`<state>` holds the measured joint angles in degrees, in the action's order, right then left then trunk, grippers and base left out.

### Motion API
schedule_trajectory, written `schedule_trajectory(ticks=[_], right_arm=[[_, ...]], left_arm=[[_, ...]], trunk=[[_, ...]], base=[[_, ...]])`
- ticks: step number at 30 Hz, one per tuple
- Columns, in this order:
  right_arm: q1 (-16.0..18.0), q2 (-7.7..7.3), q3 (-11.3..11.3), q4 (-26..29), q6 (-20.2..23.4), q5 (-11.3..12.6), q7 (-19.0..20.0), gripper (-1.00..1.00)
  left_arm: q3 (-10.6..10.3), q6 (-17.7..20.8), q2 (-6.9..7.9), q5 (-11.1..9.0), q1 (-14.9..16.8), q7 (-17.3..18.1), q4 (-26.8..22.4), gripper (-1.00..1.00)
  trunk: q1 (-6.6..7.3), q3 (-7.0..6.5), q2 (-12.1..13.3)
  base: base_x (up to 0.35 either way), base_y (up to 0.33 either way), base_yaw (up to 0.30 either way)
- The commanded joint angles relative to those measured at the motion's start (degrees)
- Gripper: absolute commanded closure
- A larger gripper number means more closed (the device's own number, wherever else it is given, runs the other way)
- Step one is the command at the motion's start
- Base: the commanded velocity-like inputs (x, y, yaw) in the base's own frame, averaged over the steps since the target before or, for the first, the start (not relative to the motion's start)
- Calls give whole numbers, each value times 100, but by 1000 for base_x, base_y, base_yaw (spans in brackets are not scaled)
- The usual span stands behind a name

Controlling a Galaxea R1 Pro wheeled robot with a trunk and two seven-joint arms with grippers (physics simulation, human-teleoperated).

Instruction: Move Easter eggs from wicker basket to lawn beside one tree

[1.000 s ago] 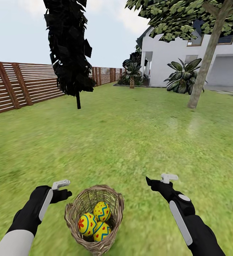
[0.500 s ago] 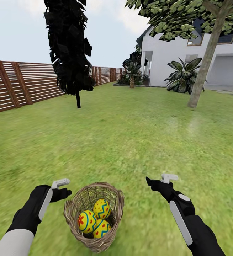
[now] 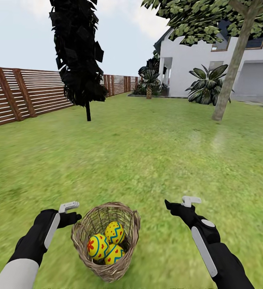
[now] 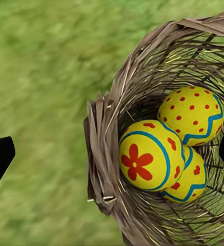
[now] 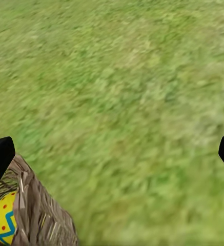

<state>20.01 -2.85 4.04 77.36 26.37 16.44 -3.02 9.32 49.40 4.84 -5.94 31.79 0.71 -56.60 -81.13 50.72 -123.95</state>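
The wicker basket stands on the lawn close in front of me. It holds the three Easter eggs: a red-flower egg, a dotted zigzag egg and a third one under them. My left gripper hovers open beside the basket's left rim. In the left wrist view the left gripper looks down on the rim and the flower egg. Open too, my right gripper hangs over grass to the basket's right. The tree with a leaning grey-brown trunk stands far right.
A narrow dark ragged tree stands ahead on the left. A brown slatted fence runs along the left side. A white house and palms close the far end. Open grass lies between me and the trees.
The basket with its eggs sits slightly higher in the head view than a second ago. The far trees and both grippers have hardly shifted.
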Motion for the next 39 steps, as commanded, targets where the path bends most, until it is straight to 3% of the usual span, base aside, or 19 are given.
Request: schedule_trajectory(ticks=[1, 39], right_arm=[[3, -5, 10, 7, 22, 44, -32, -100], [3, 3, 11, 7, 23, 44, -32, -100]], left_arm=[[7, 27, -1, -37, 3, -1, -7, -100], [17, 30, 9, -39, 3, -1, -37, -100]], trunk=[[-22, 24, -44], [-856, 706, -1568]], base=[[0, 0, 0], [0, 0, 0]])
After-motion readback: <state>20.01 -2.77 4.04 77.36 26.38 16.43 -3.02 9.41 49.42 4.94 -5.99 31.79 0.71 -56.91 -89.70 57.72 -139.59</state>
